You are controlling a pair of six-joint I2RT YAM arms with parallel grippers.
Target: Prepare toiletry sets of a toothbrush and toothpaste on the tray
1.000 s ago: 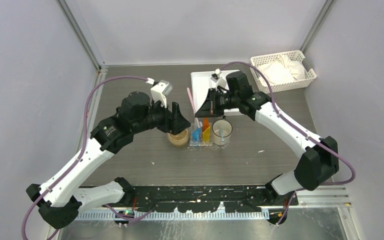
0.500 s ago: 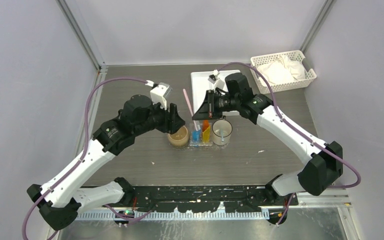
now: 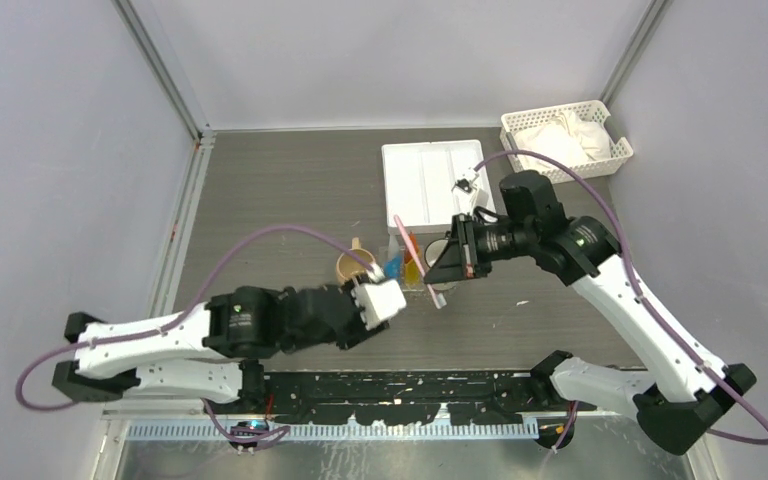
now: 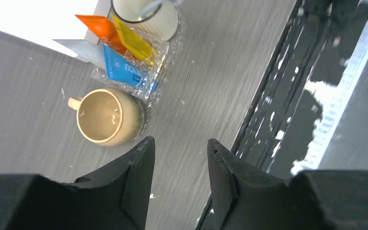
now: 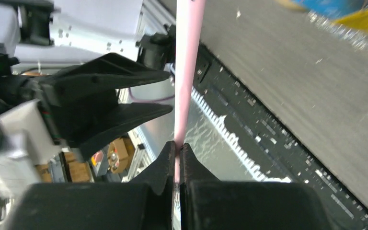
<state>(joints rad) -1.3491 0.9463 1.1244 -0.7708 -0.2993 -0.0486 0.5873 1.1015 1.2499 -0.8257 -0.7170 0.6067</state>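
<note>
Left pincer (image 4: pixel 179 143): drawn back nearward since earlier, jaws apart, empty. Right pincer (image 5: pixel 178 143): shifted nearward, clamped on thin pink toothbrush (image 5: pixel 188 72). Ahead of left pincer: orange toothpaste tube (image 4: pixel 98 26), yellow tube (image 4: pixel 132 42) and blue tube (image 4: pixel 124 72), standing in clear textured plastic holder (image 4: pixel 165 48).

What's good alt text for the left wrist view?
The left gripper hangs open above a grey table. Beyond it sit an empty tan ceramic mug and a clear textured plastic holder with a blue toothpaste tube, an orange tube and a yellow tube.

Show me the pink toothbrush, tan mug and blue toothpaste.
pink toothbrush (image 5: pixel 188 72): right wrist view, handle.
tan mug (image 4: pixel 103 115): left wrist view, inside bottom.
blue toothpaste (image 4: pixel 127 72): left wrist view, printed face.
</note>
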